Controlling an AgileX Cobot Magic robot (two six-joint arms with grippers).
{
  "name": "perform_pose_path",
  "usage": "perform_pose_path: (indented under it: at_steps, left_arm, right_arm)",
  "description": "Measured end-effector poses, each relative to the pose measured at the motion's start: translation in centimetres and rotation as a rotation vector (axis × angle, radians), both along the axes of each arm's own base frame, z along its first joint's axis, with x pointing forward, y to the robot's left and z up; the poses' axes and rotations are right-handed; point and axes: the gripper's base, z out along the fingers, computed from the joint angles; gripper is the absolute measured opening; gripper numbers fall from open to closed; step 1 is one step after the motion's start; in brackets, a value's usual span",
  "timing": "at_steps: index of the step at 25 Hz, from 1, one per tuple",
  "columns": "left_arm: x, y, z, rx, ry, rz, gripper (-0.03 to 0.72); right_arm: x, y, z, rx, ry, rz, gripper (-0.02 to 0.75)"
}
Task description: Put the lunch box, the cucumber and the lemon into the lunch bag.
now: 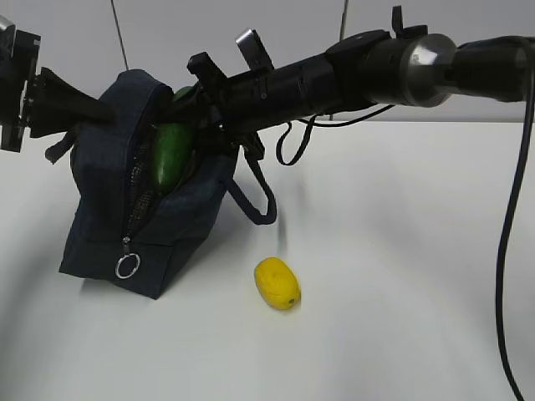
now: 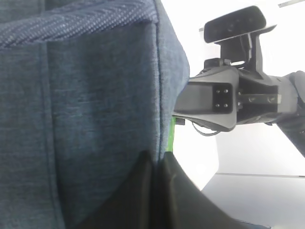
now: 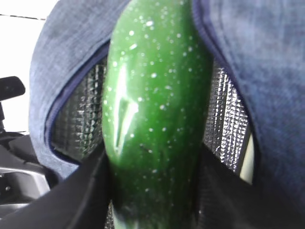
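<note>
The dark navy lunch bag [image 1: 109, 225] stands tilted on the white table with its zipper open. My left gripper [image 1: 99, 113] is shut on the bag's upper fabric edge [image 2: 95, 95], the jaws pinched together on it [image 2: 156, 167]. My right gripper [image 1: 196, 117] is shut on the dark green cucumber [image 1: 170, 154] and holds it in the bag's opening. The right wrist view shows the cucumber [image 3: 157, 119] between the jaws, pointing into the silver-lined inside [image 3: 81, 119]. The yellow lemon [image 1: 277, 283] lies on the table right of the bag. The lunch box is hidden.
The bag's metal ring pull [image 1: 127, 266] hangs at the low front end of the zipper. A loop handle [image 1: 255, 196] hangs off the bag's right side. The right arm [image 1: 401, 67] reaches across from the upper right, with a black cable [image 1: 506, 234] hanging at the right edge.
</note>
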Motion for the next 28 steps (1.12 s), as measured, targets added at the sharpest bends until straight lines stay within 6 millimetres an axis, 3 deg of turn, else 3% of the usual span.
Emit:
perform_pose_path:
  at_steps: [12,19,28]
  left_arm:
    - [0.0,0.0,0.0,0.000,-0.003,-0.001,-0.008]
    - [0.0,0.0,0.0,-0.004,-0.004,0.001,-0.008]
    - [0.0,0.0,0.0,-0.004,-0.004,0.001,-0.008]
  right_arm:
    - [-0.3,0.3,0.0,0.003,0.004,0.018,0.421]
    - [-0.6,0.3,0.0,-0.001,0.009,0.059,0.568]
    - [-1.3,0.2,0.5,0.060,0.023,0.150,0.578]
